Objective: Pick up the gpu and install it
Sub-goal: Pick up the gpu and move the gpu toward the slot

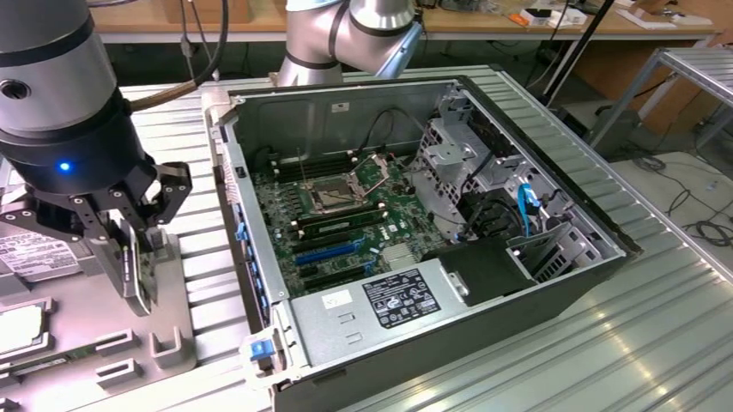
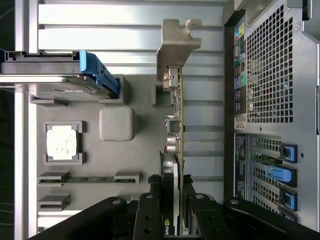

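The gpu (image 2: pixel 178 120) stands on edge in the wrist view, with its silver bracket (image 2: pixel 176 45) at the far end, the green board edge along one side and the black cooler (image 2: pixel 169 170) near me. My gripper (image 2: pixel 172 197) is shut on it, one black finger (image 2: pixel 149 202) against each face. In the exterior view my gripper (image 1: pixel 124 257) hangs over the grey parts tray (image 1: pixel 172 343) at the exterior view's left, beside the open computer case (image 1: pixel 550 283), and the gpu (image 1: pixel 136 279) shows as a thin plate between the fingers. Whether the card has left its tray slot, I cannot tell.
The case lies open with the motherboard (image 1: pixel 343 215), blue expansion slots (image 1: pixel 326 255) and power supply (image 1: pixel 390 300) showing. Its rear panel (image 2: pixel 270 100) with blue latches is beside the card. The tray holds a hard drive (image 2: pixel 60 75), a processor (image 2: pixel 62 142) and a memory stick (image 2: pixel 87 178).
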